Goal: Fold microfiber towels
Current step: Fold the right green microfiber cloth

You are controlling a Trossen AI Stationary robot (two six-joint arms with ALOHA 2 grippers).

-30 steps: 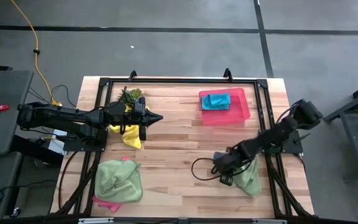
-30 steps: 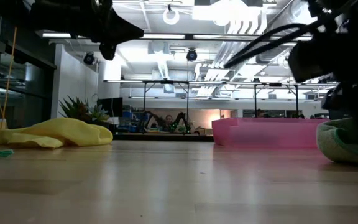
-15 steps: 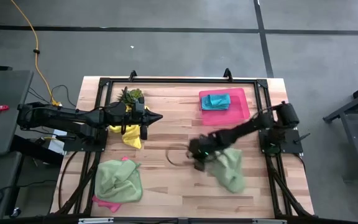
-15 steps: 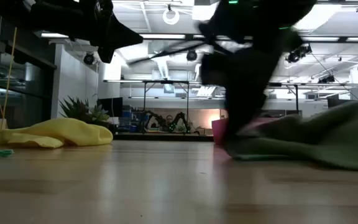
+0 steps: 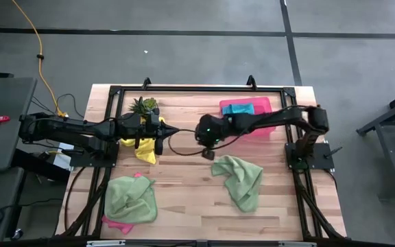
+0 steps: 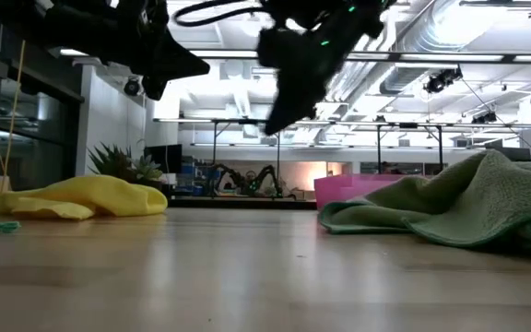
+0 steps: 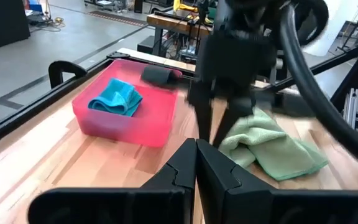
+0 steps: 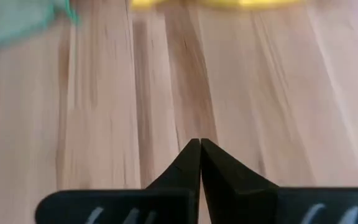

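Note:
A light green towel (image 5: 241, 180) lies crumpled on the table right of the middle; it also shows in the low view (image 6: 450, 207) and the left wrist view (image 7: 269, 146). My right gripper (image 5: 207, 155) is shut and empty, raised above the table just left of that towel (image 6: 270, 127). My left gripper (image 5: 175, 130) is shut and empty, hovering over the table's middle left above a yellow towel (image 5: 142, 147). A second light green towel (image 5: 130, 199) lies on a pink towel (image 5: 117, 222) at the near left. A teal towel (image 5: 238, 108) lies in the pink tray (image 5: 273, 113).
A small spiky green plant (image 5: 145, 105) stands at the far left. The pink tray sits at the far right, partly under my right arm. A black frame (image 5: 197, 88) runs along the table's edges. Bare wood shows in the near middle (image 5: 190, 199).
My right gripper has dragged the light green towel from the near right corner toward the table's middle, let it go, and gone up and toward the far left. The towel now lies loosely spread right of the middle.

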